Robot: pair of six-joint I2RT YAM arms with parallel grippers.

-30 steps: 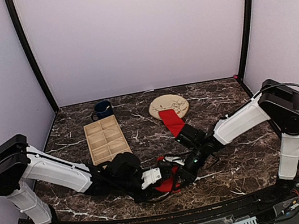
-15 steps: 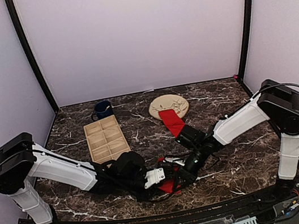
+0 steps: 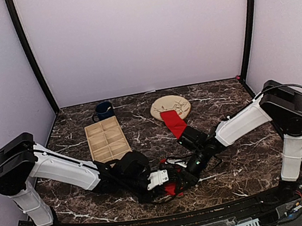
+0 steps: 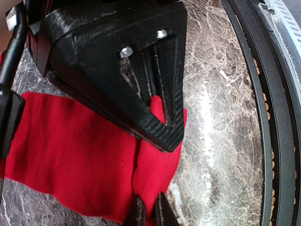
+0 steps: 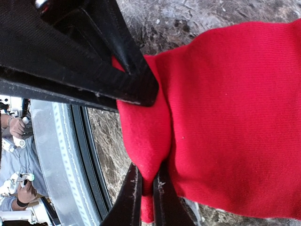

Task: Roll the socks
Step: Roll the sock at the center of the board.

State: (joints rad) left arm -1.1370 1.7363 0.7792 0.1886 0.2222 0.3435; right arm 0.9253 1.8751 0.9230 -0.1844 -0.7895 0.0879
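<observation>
sock (image 4: 70,141) | red | pinched in left hand (image 4: 148,212) | pinched in right hand (image 5: 146,183)

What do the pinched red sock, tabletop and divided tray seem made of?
The red sock looks like soft matte knit fabric: fine weave, bunched folds. The tabletop is dark with white veins and glossy glare; marble or a marble-print laminate. The divided tray is pale, matte tan, perhaps wood or moulded fibre; too small to tell.
</observation>
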